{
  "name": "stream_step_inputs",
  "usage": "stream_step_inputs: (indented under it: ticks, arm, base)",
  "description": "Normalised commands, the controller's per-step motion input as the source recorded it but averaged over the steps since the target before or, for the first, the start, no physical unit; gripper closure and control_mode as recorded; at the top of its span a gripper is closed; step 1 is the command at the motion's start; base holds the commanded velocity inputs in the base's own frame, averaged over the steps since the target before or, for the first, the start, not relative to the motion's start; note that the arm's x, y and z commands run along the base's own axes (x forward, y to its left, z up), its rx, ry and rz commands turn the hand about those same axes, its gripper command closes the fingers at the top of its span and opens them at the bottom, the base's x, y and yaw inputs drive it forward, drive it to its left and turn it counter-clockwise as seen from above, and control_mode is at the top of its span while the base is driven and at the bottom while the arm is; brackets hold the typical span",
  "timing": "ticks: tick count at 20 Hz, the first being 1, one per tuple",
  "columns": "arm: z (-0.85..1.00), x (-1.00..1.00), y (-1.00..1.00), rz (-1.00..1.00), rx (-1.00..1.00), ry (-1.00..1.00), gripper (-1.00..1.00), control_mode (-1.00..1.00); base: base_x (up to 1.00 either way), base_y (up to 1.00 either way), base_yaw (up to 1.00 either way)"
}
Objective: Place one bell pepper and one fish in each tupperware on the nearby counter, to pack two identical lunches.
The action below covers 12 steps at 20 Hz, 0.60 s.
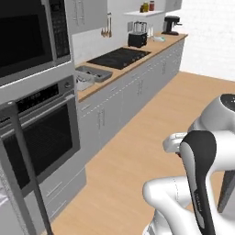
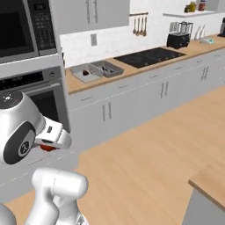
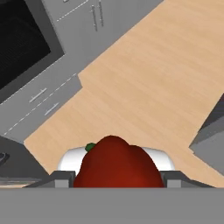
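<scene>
The jaws grip a red bell pepper [image 3: 117, 164] above the wooden floor [image 3: 148, 87]; two tupperware trays [image 2: 96, 70] sit on the counter [image 2: 145, 68] at eleven o'clock

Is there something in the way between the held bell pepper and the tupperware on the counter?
Nothing visible. The gripper holds the bell pepper over open floor; the two tupperware sit unobstructed on the counter.

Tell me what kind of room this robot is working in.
A home kitchen, rendered: a built-in oven under a microwave, a black cooktop set in a wooden counter, and a toaster by the tiled wall.
</scene>
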Motion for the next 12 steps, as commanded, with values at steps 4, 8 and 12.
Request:
stream_step_inputs:
  ticks: [4, 8, 12]
  arm:
    - [0.00, 0.00, 0.00, 0.00, 0.00, 0.00, 1.00, 1.00]
    - [0.00, 0.00, 0.00, 0.00, 0.00, 0.00, 1.00, 1.00]
    - [0.00, 0.00, 0.00, 0.00, 0.00, 0.00, 1.00, 1.00]
  base:
    - [1.00, -0.08, 0.05]
    - [1.00, -0.19, 0.10]
    - [1.00, -0.13, 0.13]
